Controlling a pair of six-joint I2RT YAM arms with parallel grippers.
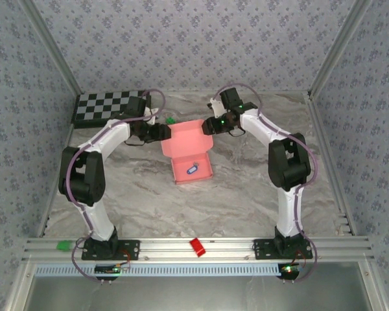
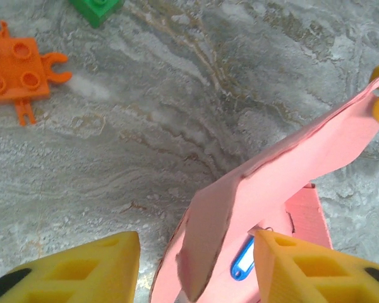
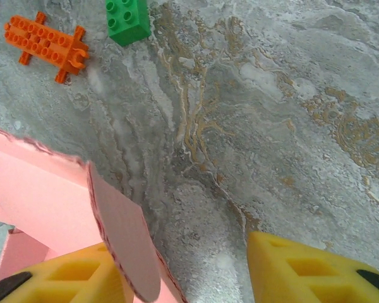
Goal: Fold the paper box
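Paper box mid-table; bare marble table from its 3 through 9 o'clock, front rail well apart. Salmon-pink card: open tray at 6, lid panel raised at 12, rounded flaps loose; blue key tag in tray. Left gripper at 9, released, flap between spread fingers. Right gripper at 2, released, flap beside one finger. Green brick, orange plate near, 11.

No text, number or brand can be read anywhere, and the white label face on the small blue tag inside the paper box is too small to make out.
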